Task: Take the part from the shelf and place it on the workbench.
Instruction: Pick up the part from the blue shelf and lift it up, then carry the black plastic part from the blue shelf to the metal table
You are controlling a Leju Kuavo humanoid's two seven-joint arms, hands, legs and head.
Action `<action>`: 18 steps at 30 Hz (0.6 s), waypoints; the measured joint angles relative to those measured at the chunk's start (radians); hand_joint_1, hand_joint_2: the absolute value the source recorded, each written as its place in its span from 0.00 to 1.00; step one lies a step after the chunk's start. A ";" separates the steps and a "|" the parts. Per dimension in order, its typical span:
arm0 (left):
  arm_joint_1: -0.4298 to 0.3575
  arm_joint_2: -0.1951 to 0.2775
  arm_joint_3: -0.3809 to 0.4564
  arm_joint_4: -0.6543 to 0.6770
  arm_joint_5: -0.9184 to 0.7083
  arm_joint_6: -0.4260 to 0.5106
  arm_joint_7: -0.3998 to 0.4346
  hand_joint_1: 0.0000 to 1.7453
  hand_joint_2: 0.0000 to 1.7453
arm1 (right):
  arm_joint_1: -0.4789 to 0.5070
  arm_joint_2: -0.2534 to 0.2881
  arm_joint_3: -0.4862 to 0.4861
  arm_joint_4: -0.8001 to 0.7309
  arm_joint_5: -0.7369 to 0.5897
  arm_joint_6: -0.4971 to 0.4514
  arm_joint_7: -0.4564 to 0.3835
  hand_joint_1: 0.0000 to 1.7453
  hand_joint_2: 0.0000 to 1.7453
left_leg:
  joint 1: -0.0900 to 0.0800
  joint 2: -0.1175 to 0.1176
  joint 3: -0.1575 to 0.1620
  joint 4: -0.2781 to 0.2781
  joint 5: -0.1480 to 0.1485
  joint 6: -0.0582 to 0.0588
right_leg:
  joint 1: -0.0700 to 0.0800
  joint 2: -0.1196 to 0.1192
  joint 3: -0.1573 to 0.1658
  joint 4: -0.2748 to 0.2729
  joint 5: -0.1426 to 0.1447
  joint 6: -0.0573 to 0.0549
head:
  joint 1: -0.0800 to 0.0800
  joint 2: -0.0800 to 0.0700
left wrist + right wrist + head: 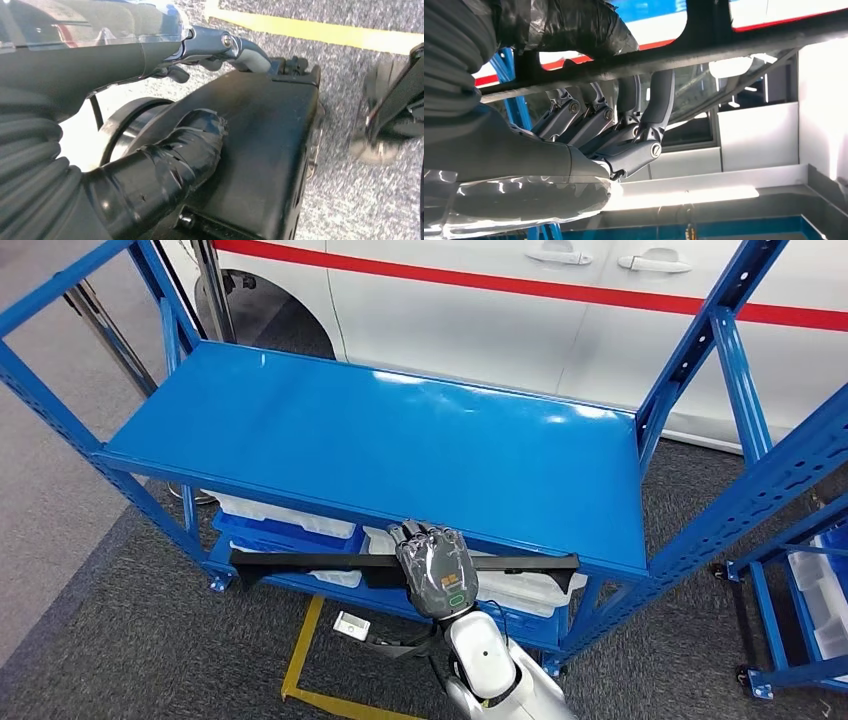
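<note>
Right hand (436, 570) is gripping the part (300, 562), a long, thin black bar, at about its mid-length, palm down. In the right wrist view the fingers (644, 112) are curling over the bar (684, 52), so the hold is closed on it. The bar is lying roughly level and running side to side, just in front of the near edge of the blue shelf rack (400, 435) and a bit below its top deck. Its left end is reaching toward the rack's near-left leg and its right end is stopping short of the near-right upright.

Top deck of the rack is a plain glossy blue panel. On the lower level, white and blue bins are sitting stacked on one another. A white car with a red stripe (560, 290) is standing right behind the rack. A second blue rack (800, 590) is standing at the right with a white bin in it. Floor is dark grey carpet with yellow tape lines (305, 650) under the arm.

Left hand (220, 50): the left wrist view is pointing down at the carpet, with a yellow line (320, 32) crossing it. I cannot tell how its fingers are set.
</note>
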 joint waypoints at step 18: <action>-0.014 0.004 -0.034 -0.003 -0.001 -0.003 -0.002 0.00 1.00 | -0.003 0.013 -0.003 -0.017 -0.755 0.411 -0.323 1.00 1.00 | 0.003 -0.007 -0.128 0.304 -0.119 -0.066 | 0.002 -0.009 0.130 -0.183 0.091 -0.044 | -0.003 0.000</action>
